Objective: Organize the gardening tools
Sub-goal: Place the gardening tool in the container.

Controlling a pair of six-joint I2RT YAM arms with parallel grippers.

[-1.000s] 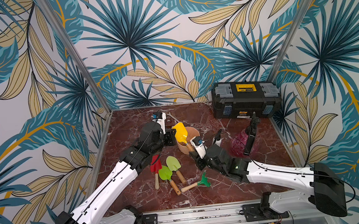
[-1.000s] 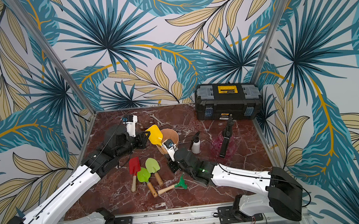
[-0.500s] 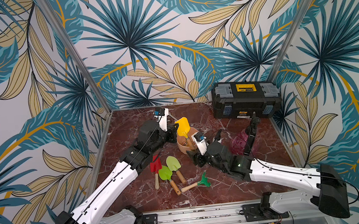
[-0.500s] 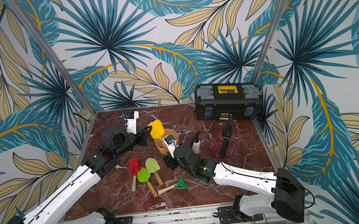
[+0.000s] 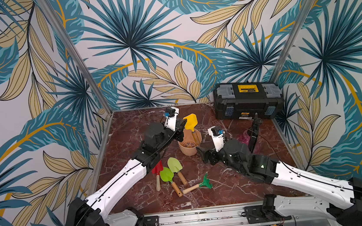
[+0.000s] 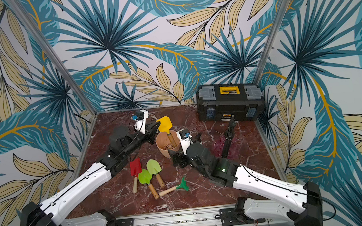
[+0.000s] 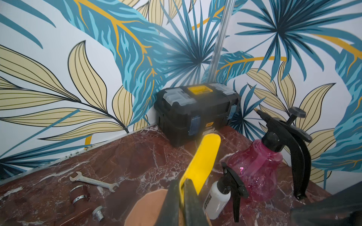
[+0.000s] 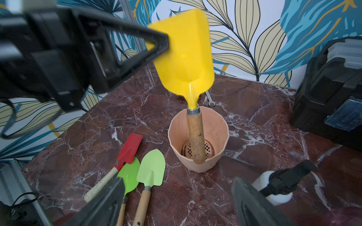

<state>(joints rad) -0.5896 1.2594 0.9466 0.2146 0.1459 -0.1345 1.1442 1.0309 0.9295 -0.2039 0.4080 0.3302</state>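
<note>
A yellow spade (image 8: 186,54) stands nearly upright with its wooden handle inside the peach pot (image 8: 215,125). My left gripper (image 7: 183,183) is shut on the edge of the yellow blade (image 7: 201,160); in both top views it reaches in from the left (image 5: 182,125). My right gripper (image 8: 178,187) is open and empty, just in front of the pot (image 5: 188,144). A red spade (image 5: 157,169), two green spades (image 5: 166,175) (image 5: 175,165) and a green rake (image 5: 206,183) lie on the floor. The white spray bottle (image 7: 216,201) and pink sprayer (image 7: 256,168) stand right of the pot.
A black-and-yellow toolbox (image 5: 248,103) sits in the back right corner. A metal wrench (image 7: 92,181) and fittings (image 7: 79,193) lie behind the pot at the back left. Metal rails edge the marble floor (image 5: 138,197).
My right gripper has opened wide and drawn back from the pot toward the right. The left gripper has kept its hold while the yellow spade came upright in the pot.
</note>
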